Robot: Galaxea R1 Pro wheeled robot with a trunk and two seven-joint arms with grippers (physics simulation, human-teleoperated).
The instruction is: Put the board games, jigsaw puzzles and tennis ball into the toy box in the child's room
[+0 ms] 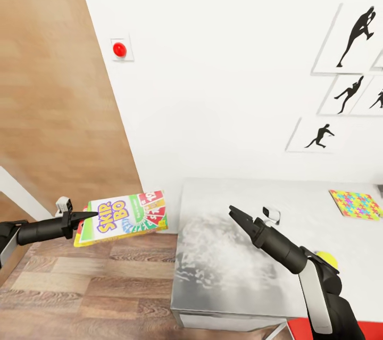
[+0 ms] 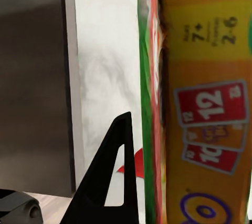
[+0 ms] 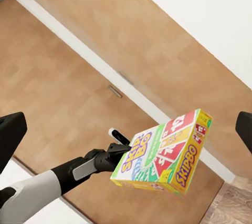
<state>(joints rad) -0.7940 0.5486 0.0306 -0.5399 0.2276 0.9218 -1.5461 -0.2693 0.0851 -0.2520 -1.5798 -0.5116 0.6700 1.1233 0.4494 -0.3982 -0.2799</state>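
Head view first: the left gripper (image 1: 91, 216) is out over the wood-plank floor (image 1: 106, 287), clamped on the near-left edge of the thin flat white, green and red "SKIP-BO" board game box (image 1: 123, 217), which hangs in the air just left of the long glossy white-grey table (image 1: 234, 276). The right gripper (image 1: 236, 215) hovers over the left part of the tabletop with its fingers wide apart and nothing between them. A flat jigsaw puzzle of yellow, pink, blue and green pieces (image 1: 356, 204) lies far right on the table, and a small yellow-green tennis ball (image 1: 327, 260) peeks out from behind the right arm. Black athlete silhouette posters (image 1: 351, 63) are on the white wall, plus a red round button on a white plate (image 1: 120, 49).

Left wrist view: one black finger (image 2: 113, 182) sits right beside the box's red-green edge, with the yellow side (image 2: 210, 103) showing "12" cards and "7+".

Right wrist view: looking across at the left arm holding the box (image 3: 165, 153) by one edge above the floor, box tilted; the right gripper's own fingertips (image 3: 10, 134) frame the shot, well apart.
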